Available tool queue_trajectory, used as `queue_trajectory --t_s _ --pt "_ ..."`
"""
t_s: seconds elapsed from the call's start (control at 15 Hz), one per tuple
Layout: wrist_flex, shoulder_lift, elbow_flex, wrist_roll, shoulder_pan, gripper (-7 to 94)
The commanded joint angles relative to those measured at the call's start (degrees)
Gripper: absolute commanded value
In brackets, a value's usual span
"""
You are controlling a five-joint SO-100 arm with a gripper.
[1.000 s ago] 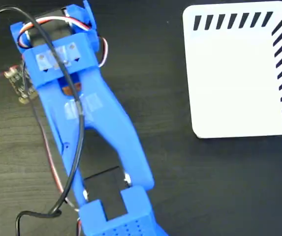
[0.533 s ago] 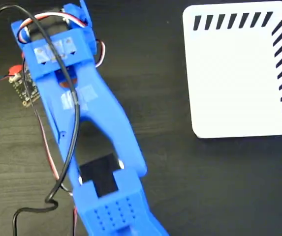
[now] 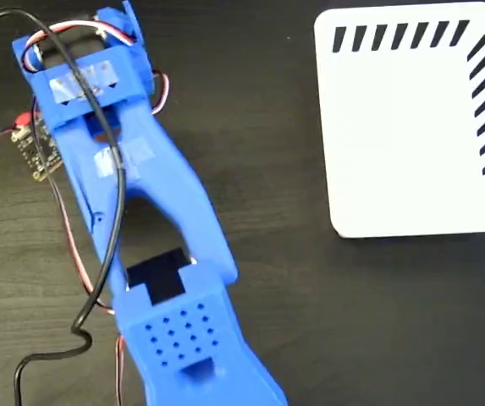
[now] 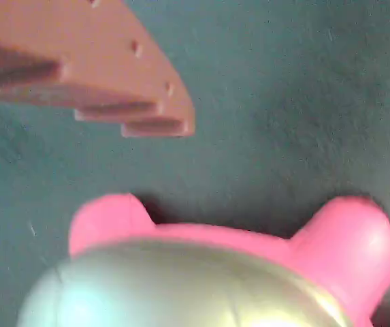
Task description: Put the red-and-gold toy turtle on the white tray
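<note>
The red-and-gold toy turtle fills the bottom of the wrist view: a shiny gold shell with two pinkish-red feet poking out above it, lying on the dark table. One reddish-brown finger of my gripper hangs at the upper left, apart from the turtle with bare table between them. The other finger is out of frame. In the fixed view the blue arm reaches to the upper left and its wrist covers the turtle and the gripper. The white tray with black stripes lies flat at the upper right, far from the arm.
A small circuit board with red and black wires sits left of the arm's wrist. A black cable loops over the arm and down to the lower left. Dark table lies between arm and tray.
The arm's wrist end has shifted a little left and up in the fixed view, and more of the arm's lower segment has come into frame. The tray has not moved.
</note>
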Motion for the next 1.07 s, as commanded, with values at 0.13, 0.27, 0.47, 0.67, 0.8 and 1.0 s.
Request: queue_trajectory --t_s 0.13,0.27,0.47,0.67,0.8,1.0 --pt "-2.64 0.09 -4.39 1.76 -0.18 70" --pt "-2.64 -2.2 -5.54 1.67 -0.26 70" --pt "-2.64 -2.37 -5.54 1.67 -0.53 66" --pt "-2.64 -2.2 -5.45 2.02 -0.88 66" --pt "-2.64 -1.93 -5.62 2.72 -1.05 66" --pt "-2.64 -1.23 -5.8 3.69 -1.23 66"
